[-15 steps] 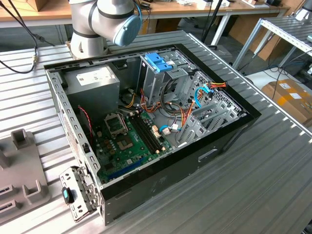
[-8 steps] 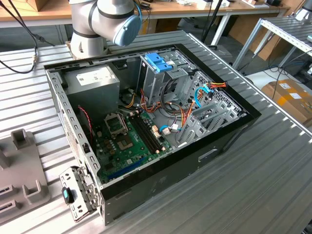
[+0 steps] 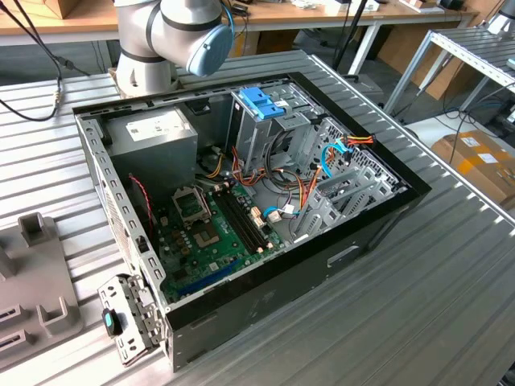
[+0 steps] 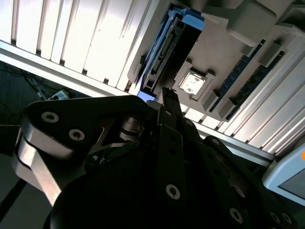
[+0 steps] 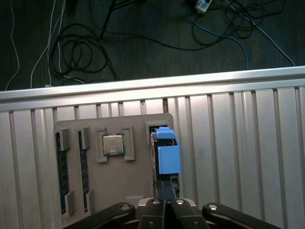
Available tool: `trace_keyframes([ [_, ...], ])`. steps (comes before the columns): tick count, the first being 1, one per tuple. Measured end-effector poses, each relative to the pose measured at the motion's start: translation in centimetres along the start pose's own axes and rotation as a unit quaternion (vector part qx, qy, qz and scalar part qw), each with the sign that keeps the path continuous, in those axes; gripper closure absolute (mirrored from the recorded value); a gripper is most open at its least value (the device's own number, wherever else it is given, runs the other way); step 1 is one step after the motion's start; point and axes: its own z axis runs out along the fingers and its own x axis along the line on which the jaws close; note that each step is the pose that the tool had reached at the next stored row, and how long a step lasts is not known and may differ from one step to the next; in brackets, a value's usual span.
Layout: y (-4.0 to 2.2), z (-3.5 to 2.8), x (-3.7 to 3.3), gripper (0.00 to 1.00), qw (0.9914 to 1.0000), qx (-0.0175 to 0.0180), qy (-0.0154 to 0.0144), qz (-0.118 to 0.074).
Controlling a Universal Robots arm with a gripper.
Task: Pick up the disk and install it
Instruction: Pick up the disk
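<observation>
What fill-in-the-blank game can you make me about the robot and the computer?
1. The disk has ____ plastic rails.
2. The disk stands in a slot of a ____ tray.
3. In the first wrist view, the gripper is closest to the ____.
4. In the exterior view, the case lies with its side ____, so you can see its insides.

Missing words: blue, grey, disk, open.

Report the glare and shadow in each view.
Second wrist view: glare whitens the table slats, while the gripper reads as a near-black mass. First wrist view: the floor is dark, the disk evenly lit. Exterior view: soft light, shade inside the computer case.
</observation>
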Motion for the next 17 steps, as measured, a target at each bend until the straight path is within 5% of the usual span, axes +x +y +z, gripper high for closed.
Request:
trace_keyframes([
  [17,-0.63,0.14,-0.06,0.89,1.0,0.0004,0.0,-0.001],
])
